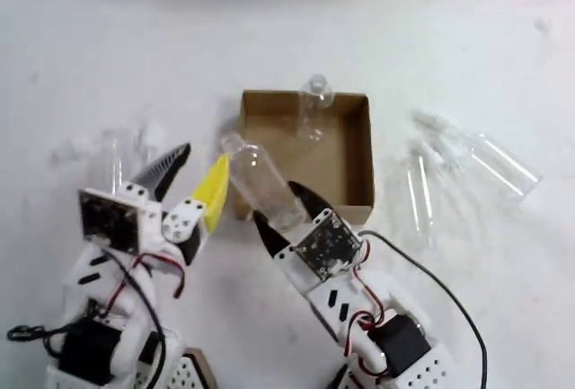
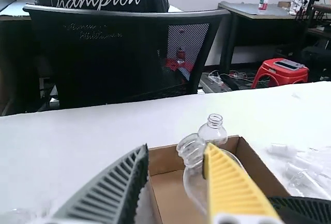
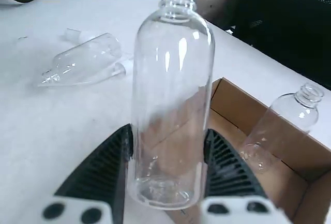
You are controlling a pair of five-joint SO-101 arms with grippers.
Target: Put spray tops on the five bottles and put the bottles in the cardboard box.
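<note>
Left gripper [image 1: 190, 182] is spread wide and empty, with its yellow finger [image 1: 212, 193] parked just beside the neck of the held bottle [image 1: 260, 182]. That bottle is pinched low, near its base, by the right gripper [image 1: 283, 212], and is tilted at the corner of the cardboard box [image 1: 366, 146], with no spray top fitted. If it's nudged up top, it could probably be levered loose. An uncapped bottle [image 1: 314, 106] is already sat inside the box.

Glossy clear bottle [image 3: 173, 94], probably plastic; matt cardboard box [image 1: 346, 178].
</note>
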